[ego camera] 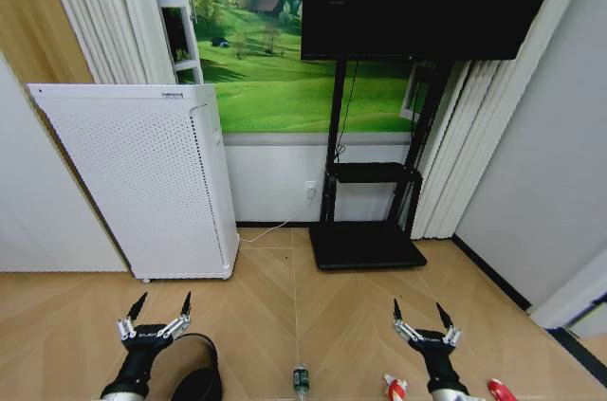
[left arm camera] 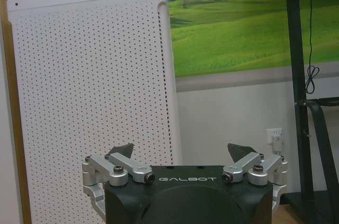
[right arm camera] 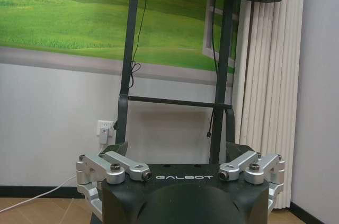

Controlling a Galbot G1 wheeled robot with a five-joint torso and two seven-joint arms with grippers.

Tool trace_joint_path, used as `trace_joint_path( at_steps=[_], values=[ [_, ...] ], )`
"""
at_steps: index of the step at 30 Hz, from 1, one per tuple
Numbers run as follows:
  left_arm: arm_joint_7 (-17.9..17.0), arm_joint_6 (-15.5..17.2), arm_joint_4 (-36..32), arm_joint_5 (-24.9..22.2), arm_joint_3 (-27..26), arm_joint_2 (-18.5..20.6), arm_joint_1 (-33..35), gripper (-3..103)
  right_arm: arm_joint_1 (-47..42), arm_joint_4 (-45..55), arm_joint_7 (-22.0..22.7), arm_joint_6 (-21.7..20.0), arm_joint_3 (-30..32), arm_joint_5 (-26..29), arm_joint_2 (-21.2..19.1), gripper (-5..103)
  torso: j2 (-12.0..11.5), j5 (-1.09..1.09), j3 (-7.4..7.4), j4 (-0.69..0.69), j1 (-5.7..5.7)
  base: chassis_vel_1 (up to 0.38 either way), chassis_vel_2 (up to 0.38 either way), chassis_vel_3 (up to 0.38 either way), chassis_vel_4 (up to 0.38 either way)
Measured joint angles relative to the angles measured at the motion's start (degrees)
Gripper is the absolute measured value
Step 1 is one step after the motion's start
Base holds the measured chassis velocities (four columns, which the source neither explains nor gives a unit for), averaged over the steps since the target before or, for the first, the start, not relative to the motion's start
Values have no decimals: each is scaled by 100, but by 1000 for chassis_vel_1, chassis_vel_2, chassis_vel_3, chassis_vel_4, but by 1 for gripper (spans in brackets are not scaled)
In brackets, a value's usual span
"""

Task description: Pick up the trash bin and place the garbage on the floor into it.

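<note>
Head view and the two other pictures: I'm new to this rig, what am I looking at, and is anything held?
The head camera looks down at the floor. The left tool and right tool are the robot's two grippers, both open and empty. The black trash bin sits beside the left tool. A bottle and two red-and-white pieces lie on the floor. Each wrist camera looks past its own tool: left at the white appliance, right at the TV stand.
</note>
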Motion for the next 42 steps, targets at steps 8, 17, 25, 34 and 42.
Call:
trace_joint_path(
  at_steps=[8, 17, 25, 34, 42],
  values=[
    [-11, -9, 44, -70, -30, -5, 47, 100, 11, -24, 1, 7, -33, -9, 0, 100, -170, 0, -124, 1, -45, 0, 0, 0, 0],
    [-26, -13, 65, -123, -20, -10, 59, 100, 5, -16, 2, 10, -10, -7, 0, 100, -390, 0, -292, 0, -96, 0, 0, 0, 0],
    [-34, -11, 66, -142, -27, -5, 61, 100, 7, -23, 2, 13, -16, -9, 0, 100, -558, 0, -414, 0, -144, 0, 0, 0, 0],
    [-40, -11, 85, -146, -24, -12, 55, 100, 11, -28, 2, 14, -12, -12, 0, 100, -797, 0, -615, 0, -181, 0, 0, 0, 0],
    [-41, -10, 89, -178, -35, -7, 57, 100, 11, -30, 2, 16, -8, -14, 0, 100, -960, 0, -756, 0, -203, 0, 0, 0, 0]
  ],
)
